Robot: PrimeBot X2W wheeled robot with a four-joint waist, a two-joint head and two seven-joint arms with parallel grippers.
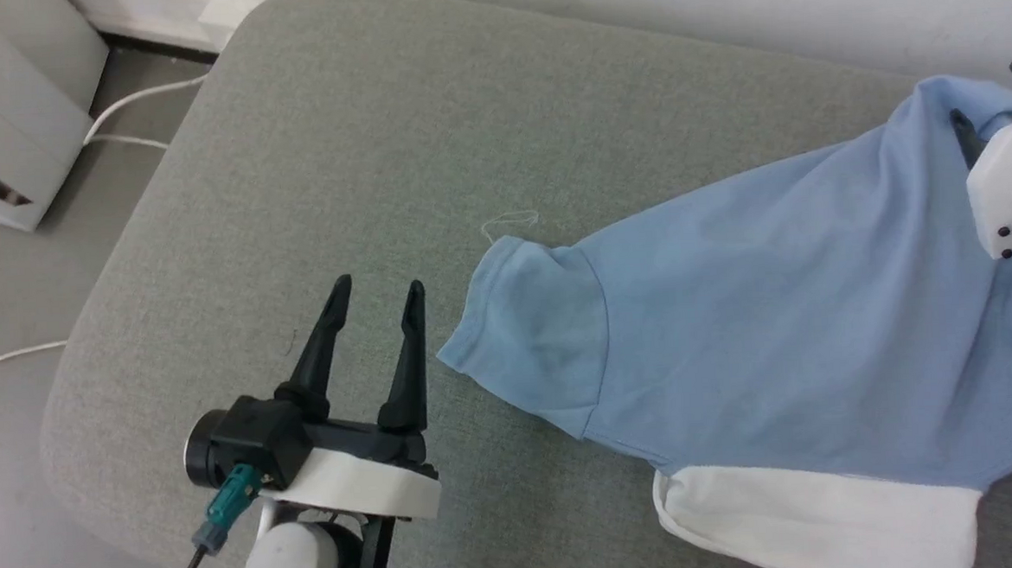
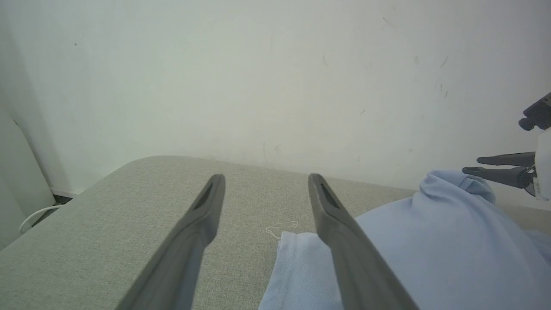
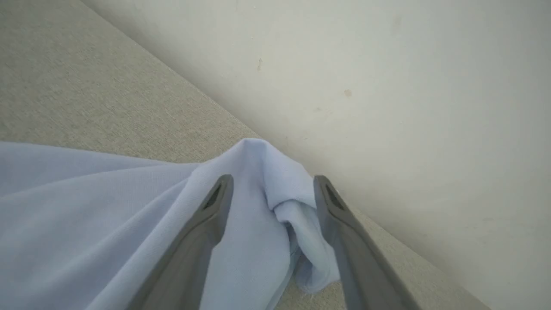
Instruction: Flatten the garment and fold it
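Though rumpled, garment (image 1: 776, 304) across grey cushion (image 1: 335, 154).

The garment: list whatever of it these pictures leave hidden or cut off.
- Head view: the garment runs off the right edge; the right arm's pale wrist covers part of it.
- Head view: the white piece is cut by the bottom edge; collar or not, unclear.
- Left wrist view: the left gripper hides part of the sleeve.
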